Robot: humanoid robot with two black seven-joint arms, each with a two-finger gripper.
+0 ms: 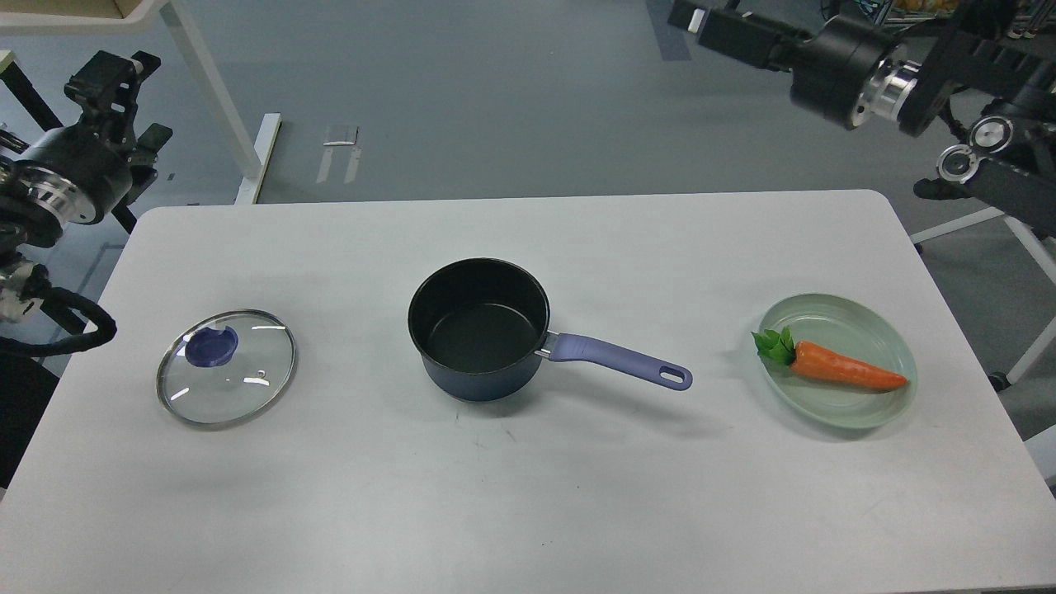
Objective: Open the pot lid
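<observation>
The dark blue pot (480, 330) stands uncovered in the middle of the white table, its purple handle (619, 361) pointing right. Its glass lid (226, 366) with a purple knob (211, 345) lies flat on the table at the left, apart from the pot. My left gripper (111, 74) is raised at the far left, above and beyond the table's back edge, holding nothing. My right gripper (701, 21) is raised at the top right, partly cut by the frame edge. Both are seen dark, the left one's fingers are open, and the right one's fingers cannot be told apart.
A pale green plate (825, 309) with an orange toy carrot (841, 373) sits at the right of the table (528, 495). White table legs (214, 99) and a black frame (49, 124) stand on the floor beyond the left back corner.
</observation>
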